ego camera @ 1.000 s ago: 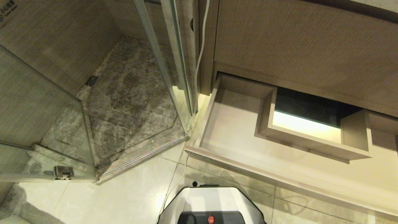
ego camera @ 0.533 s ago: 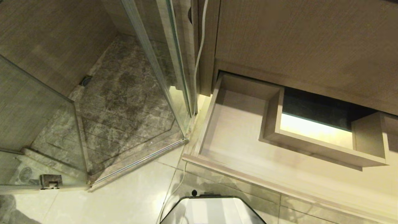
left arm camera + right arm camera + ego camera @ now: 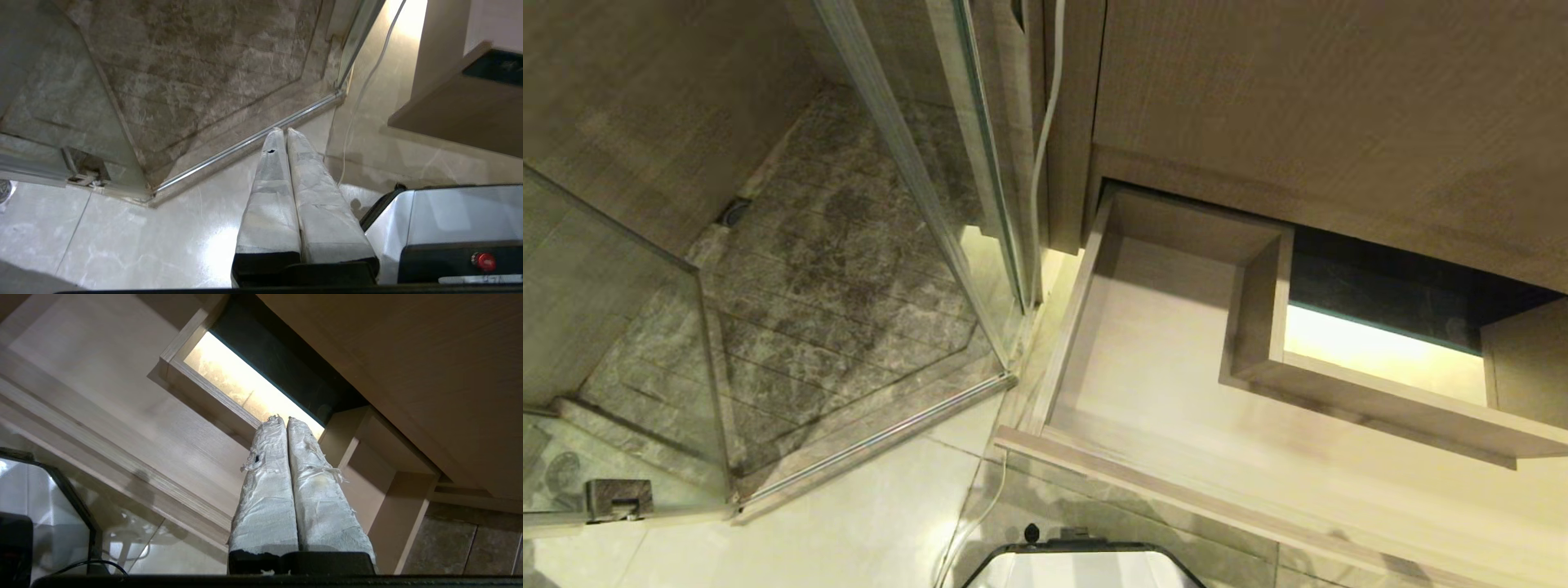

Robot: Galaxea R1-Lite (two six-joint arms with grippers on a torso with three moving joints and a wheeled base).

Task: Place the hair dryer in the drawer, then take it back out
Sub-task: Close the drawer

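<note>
**Camera tilts; drawer stands open, both claws closed and empty**

Since a second ago the whole head view has shifted: the robot's base (image 3: 1085, 567) has slid nearly out of frame and the drawer (image 3: 1152, 367) sits further right, so the camera moved, not the furniture.

Pulled out, the drawer shows a bare floor and its boxed cutout (image 3: 1372, 384); no hair dryer appears in any view. No readable writing shows.

Only the right wrist view shows the right gripper (image 3: 282, 419), its wrapped fingers pressed together, holding nothing, with the cutout just beyond its tips.

Only the left wrist view shows the left gripper (image 3: 284, 130), likewise closed and empty, over pale floor tile (image 3: 122, 228) with the shower threshold rail (image 3: 245, 143) beyond its tips and a white cable (image 3: 359, 102) beside.
</note>
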